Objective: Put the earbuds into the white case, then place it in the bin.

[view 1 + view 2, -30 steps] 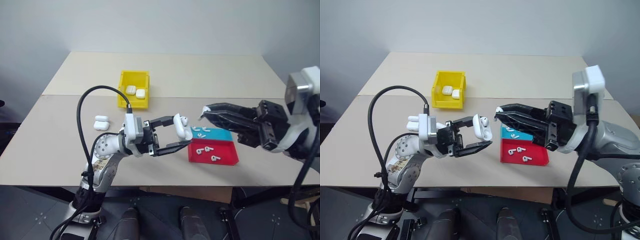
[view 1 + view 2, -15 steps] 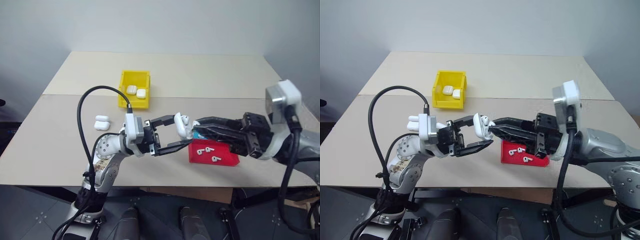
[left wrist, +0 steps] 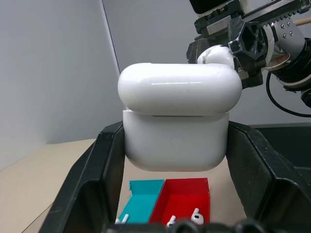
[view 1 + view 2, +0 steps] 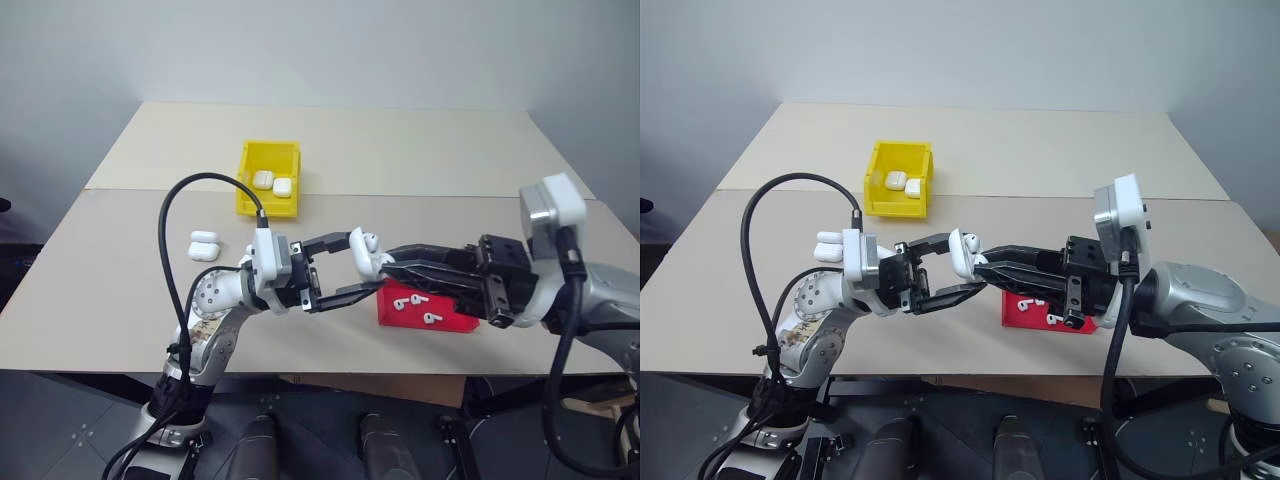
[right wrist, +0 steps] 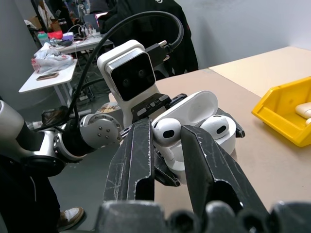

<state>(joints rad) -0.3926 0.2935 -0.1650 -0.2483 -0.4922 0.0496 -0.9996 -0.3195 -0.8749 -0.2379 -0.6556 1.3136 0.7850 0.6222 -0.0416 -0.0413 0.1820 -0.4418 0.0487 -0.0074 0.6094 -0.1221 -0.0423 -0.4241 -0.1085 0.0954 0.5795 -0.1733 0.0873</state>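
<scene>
1. Earbuds first: one earbud (image 5: 167, 132) is pinched between the right gripper (image 4: 978, 266) fingers and has come in from the right of the frame to the open mouth of the white case (image 4: 962, 255); a second ago the gripper was well off to the right, above the trays. A second earbud (image 5: 217, 127) already sits in the case.
2. White case: it is at the middle of the head view, above the table, clenched in the left gripper (image 4: 362, 273), lid (image 3: 180, 89) tipped open. That arm has not moved.
3. Meaning: my judgement is that the seating of the last bud is at hand; closing the lid and the trip to the bin come after.
4. Bin (image 4: 266, 180): yellow, upper left of centre on the table (image 4: 400, 150), with two cases (image 4: 271, 181) already inside.
5. Spare cases (image 4: 203, 244): lying at the left of the frame, beside the left arm's cable (image 4: 170, 240).
6. Red tray (image 4: 430, 313), partly hidden under the right arm, holds loose earbuds (image 4: 415, 305); a blue tray (image 3: 143, 198) lies just beside it in the left wrist view.
7. In the way: nothing between bud and case. The path to the bin looks free, though the cable loops near it.
</scene>
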